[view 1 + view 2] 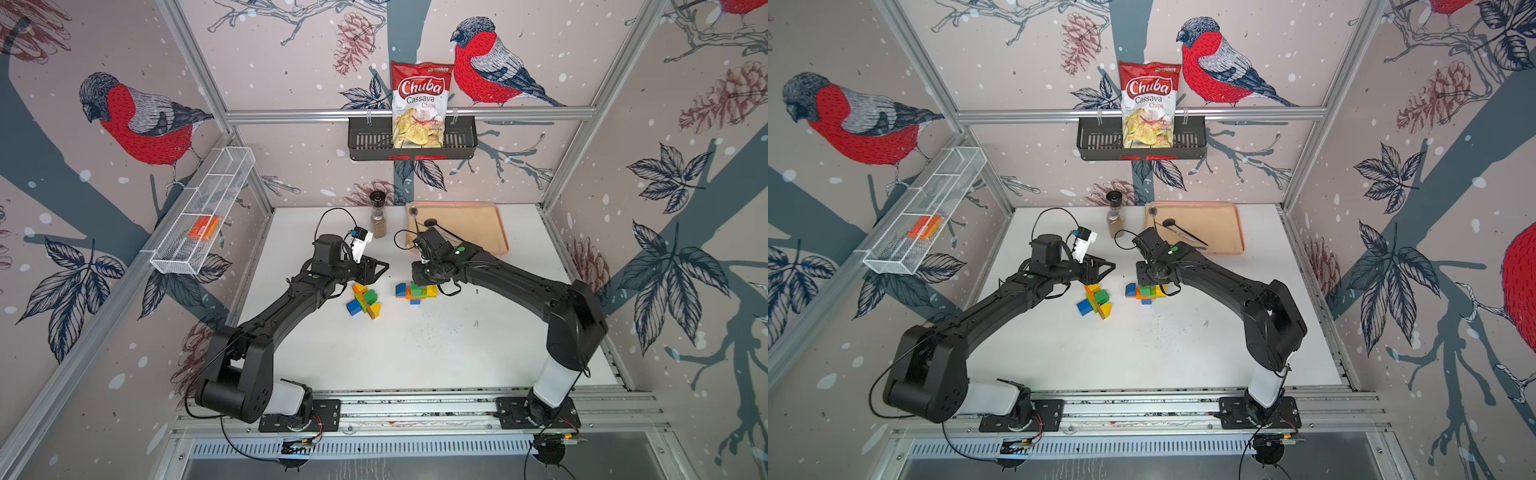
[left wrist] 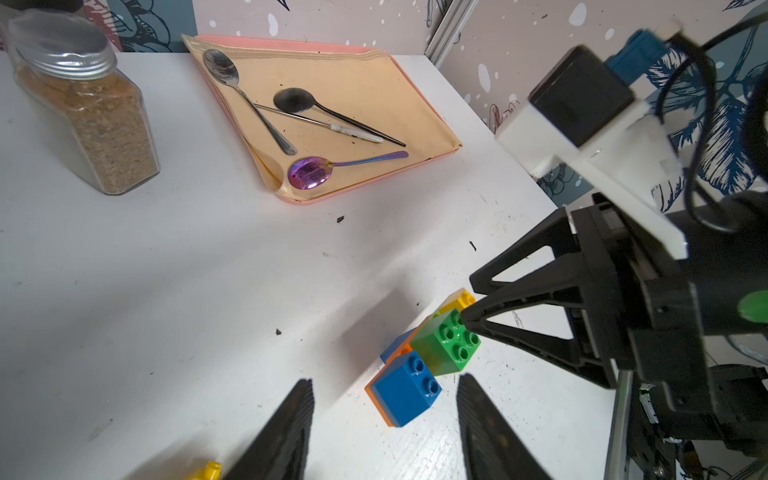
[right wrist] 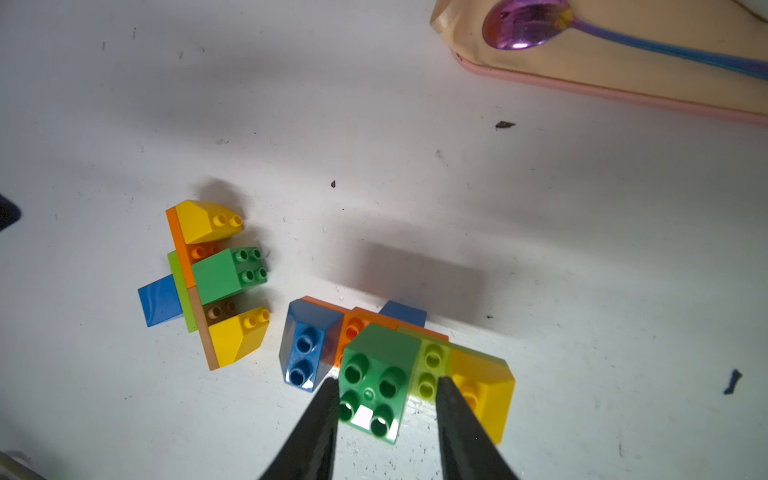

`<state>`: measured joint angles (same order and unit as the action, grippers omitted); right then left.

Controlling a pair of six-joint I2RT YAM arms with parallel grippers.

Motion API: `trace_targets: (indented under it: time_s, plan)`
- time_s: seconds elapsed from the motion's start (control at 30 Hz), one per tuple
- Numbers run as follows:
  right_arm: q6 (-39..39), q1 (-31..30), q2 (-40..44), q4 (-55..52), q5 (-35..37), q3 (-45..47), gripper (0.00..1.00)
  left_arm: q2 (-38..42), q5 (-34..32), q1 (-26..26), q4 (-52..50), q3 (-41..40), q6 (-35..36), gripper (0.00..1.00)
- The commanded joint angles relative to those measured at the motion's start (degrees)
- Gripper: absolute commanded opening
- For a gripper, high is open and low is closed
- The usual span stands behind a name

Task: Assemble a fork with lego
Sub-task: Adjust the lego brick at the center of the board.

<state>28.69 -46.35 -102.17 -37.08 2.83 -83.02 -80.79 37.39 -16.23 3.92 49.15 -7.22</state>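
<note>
Landmark: the peach tray with spoons on it. Every place below is told from it.
Lego near the tray: the lego fork with the blue prong lies on its side on the white table. It is near the tray edge where the purple spoon lies, and it does not touch the tray.
Lego farther from the tray: the lego fork with two yellow prongs lies just beside that one, on the side away from the tray.
Right gripper: the right gripper is still above the green brick, the middle prong. The fingers are not around it yet. Neither touches the brick yet, and one sits over the lime green brick next to it. It is not squeezing yet.
Left gripper: the left gripper is about half open with nothing in it. It points toward the tray, with the blue prong just ahead of it.
Step, I think: grabbing the green prong.
Could go wrong: the smooth brick sides are slippery, so the fingers could slide off.
Could go wrong: a pull on only the green brick could pop it off the fork.
Could go wrong: a crooked squeeze could push the fork along the table into the other fork.
</note>
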Motion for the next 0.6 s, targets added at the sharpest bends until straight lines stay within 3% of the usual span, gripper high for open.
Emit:
trace_targets:
  time_s: [0.0, 0.57]
  plan:
    - [1.8, -0.8, -0.7, -2.2, 1.5, -0.6, 0.39, -0.6, 2.2, 0.1, 1.9, 0.0, -0.2, 0.55]
    - [2.5, -0.6, -0.5, -3.1, 0.7, -0.3, 0.32, -2.9, 3.5, 0.4, 2.0, 0.2, 0.3, 0.51]
